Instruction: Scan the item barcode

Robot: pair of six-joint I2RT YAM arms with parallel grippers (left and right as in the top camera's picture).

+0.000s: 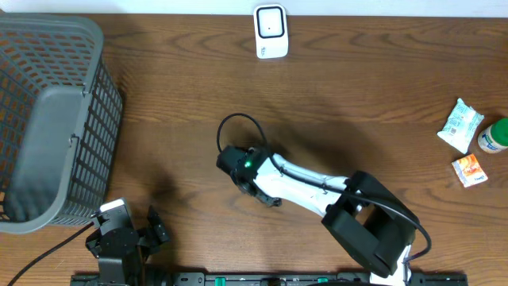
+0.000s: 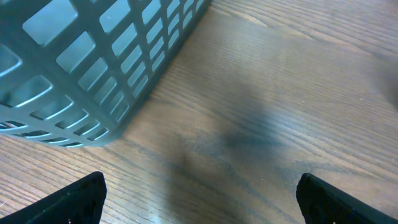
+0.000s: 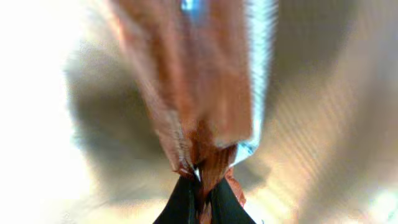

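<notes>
right wrist view shows the right gripper (image 3: 198,186) clenched tight on one end of a blurred reddish-brown packet (image 3: 199,93), at the middle of the wooden table (image 1: 357,87), while the left gripper (image 2: 202,202) stands spread wide near the grey basket (image 2: 93,62), well apart from it.

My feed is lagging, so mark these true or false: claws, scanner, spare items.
1. The right claw is shut on a brownish packet. True.
2. The left claw grips an item. False: it is open and empty, near the basket.
3. The white scanner stands at the table's far edge. True.
4. The white packet, bottle and orange packet lie in the basket. False: they lie on the table at the right.
</notes>
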